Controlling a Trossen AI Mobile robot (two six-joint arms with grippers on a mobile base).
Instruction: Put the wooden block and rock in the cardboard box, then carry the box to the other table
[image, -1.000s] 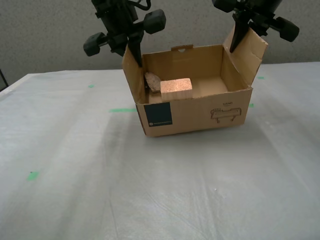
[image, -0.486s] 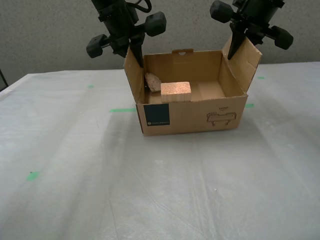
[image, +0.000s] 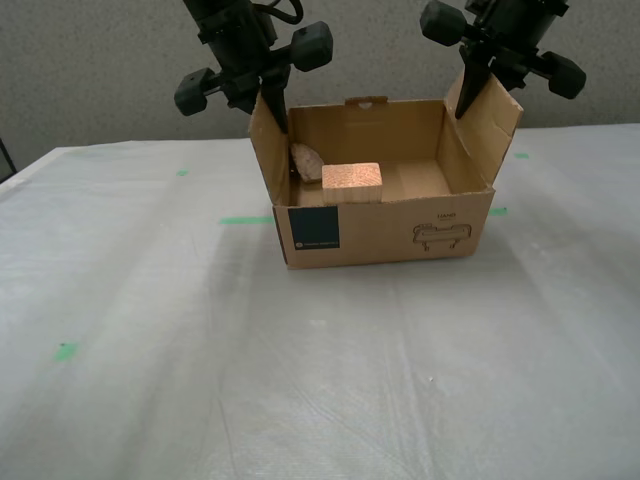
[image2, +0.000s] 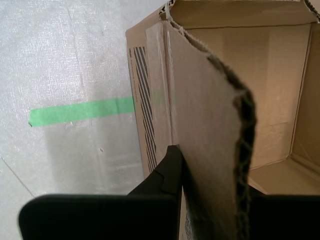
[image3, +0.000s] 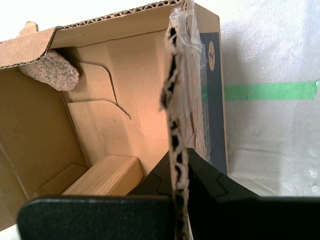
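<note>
The cardboard box (image: 380, 232) is held tilted over the white-sheeted table (image: 150, 330) in the exterior view's middle. Inside it, at the exterior view's left end, lie the wooden block (image: 351, 180) and the rock (image: 305, 160). My first gripper (image: 270, 105) is shut on the box's side flap next to them. Its wrist view shows that flap's edge (image3: 175, 100) between the fingers (image3: 205, 172), with the rock (image3: 50, 71) and block (image3: 107, 175) beyond. My second gripper (image: 470, 95) is shut on the opposite flap (image2: 210, 125).
Green tape marks (image: 245, 220) (image: 66, 351) lie on the wrinkled sheet. One strip of green tape (image2: 80, 111) runs beside the box under my second gripper. A grey wall (image: 100, 60) stands behind the table's far edge.
Over the last second the box levelled out a little and shifted slightly toward the exterior view's left, with the second gripper and its flap moving along. Almost nothing changed in the last half second.
</note>
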